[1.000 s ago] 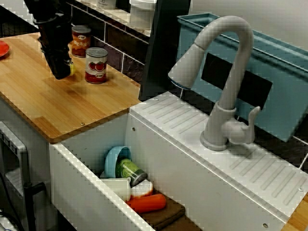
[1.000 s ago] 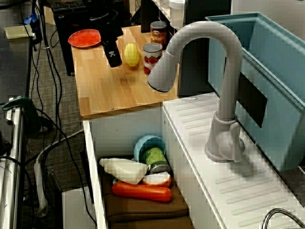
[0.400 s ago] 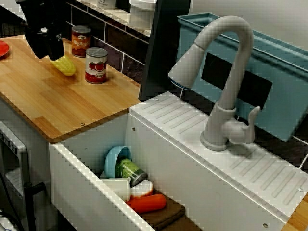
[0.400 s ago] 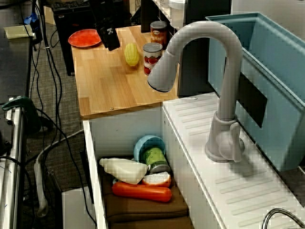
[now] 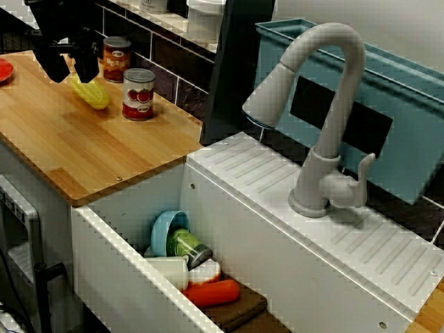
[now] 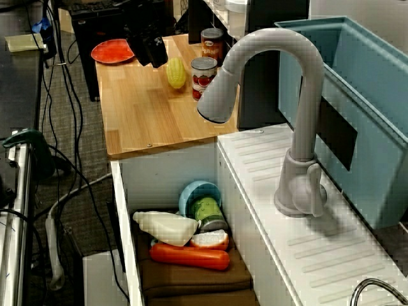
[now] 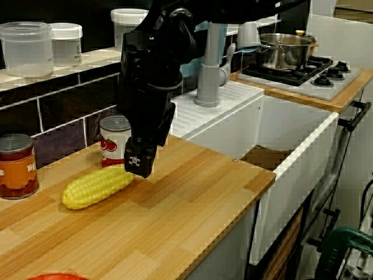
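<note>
A yellow corn cob [image 5: 91, 94] [image 6: 175, 72] [image 7: 96, 186] lies on the wooden counter [image 5: 83, 149]. My black gripper [image 5: 69, 73] [image 6: 151, 58] [image 7: 141, 166] hangs just above the cob's end, open, with nothing between its fingers. In the view over the sink, both fingers show with a gap between them. From the counter's end, the fingertips sit at the cob's right tip, close to a tomato can [image 5: 139, 94] [image 6: 203, 75] [image 7: 115, 140] just behind.
A second can [image 5: 116, 59] [image 7: 17, 166] stands by the tiled back wall and a red plate [image 6: 113, 50] lies at the counter's far end. The sink [image 5: 125, 277] holds a blue bowl [image 5: 166, 229], a carrot [image 5: 211, 293] and other items. A grey faucet [image 5: 326, 104] arches over it.
One second ago the gripper was down on the counter at the cob. It has since risen and shifted away from the sink, leaving the cob lying on the wood.
</note>
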You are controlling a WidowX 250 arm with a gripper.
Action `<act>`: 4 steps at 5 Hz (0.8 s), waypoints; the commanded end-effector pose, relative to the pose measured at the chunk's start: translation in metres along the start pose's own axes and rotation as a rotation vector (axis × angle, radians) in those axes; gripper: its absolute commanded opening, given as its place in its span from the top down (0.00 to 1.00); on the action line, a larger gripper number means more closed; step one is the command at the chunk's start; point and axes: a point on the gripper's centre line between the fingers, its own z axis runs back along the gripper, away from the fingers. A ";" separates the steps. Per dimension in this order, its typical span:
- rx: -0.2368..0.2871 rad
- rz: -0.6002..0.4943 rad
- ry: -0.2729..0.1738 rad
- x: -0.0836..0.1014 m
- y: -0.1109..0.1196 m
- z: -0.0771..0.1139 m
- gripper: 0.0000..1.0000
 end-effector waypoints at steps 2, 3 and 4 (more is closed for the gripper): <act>0.037 0.199 -0.078 0.010 -0.006 0.017 0.00; 0.050 0.283 -0.079 0.016 -0.007 0.016 0.00; 0.062 0.352 -0.082 0.024 -0.005 0.012 0.00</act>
